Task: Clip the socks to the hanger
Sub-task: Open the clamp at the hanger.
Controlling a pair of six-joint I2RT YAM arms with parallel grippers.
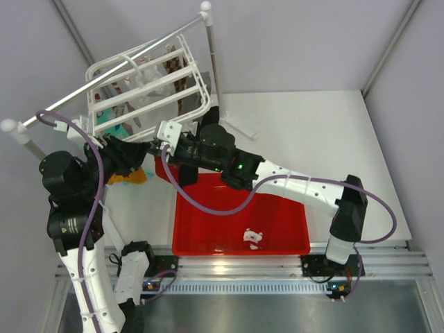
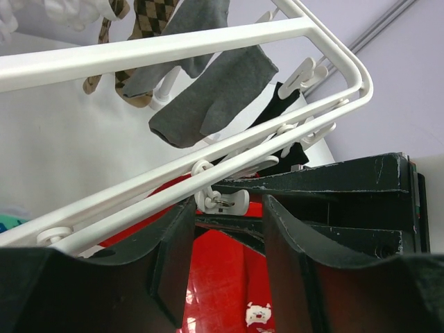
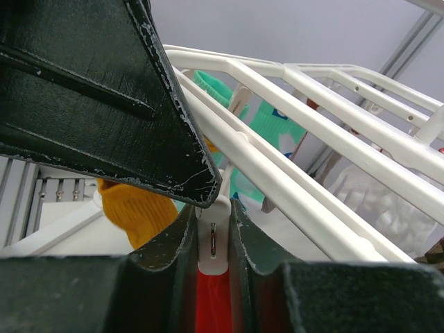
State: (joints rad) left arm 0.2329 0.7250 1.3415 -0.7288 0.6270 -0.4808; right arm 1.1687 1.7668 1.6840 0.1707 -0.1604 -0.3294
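The white slatted hanger hangs at the back left. My right gripper is at its near edge, shut on a small white clip that dangles from a frame bar. My left gripper is just left of it, open and empty, its jaws either side of that same clip. In the left wrist view a black sock hangs clipped under the far bar. I cannot make out the dark red socks for certain.
Grey socks, a brown argyle sock, a teal sock and an orange-yellow sock hang from or near the frame. A red bin below holds a red sock with a white print. The metal rail carries the hanger.
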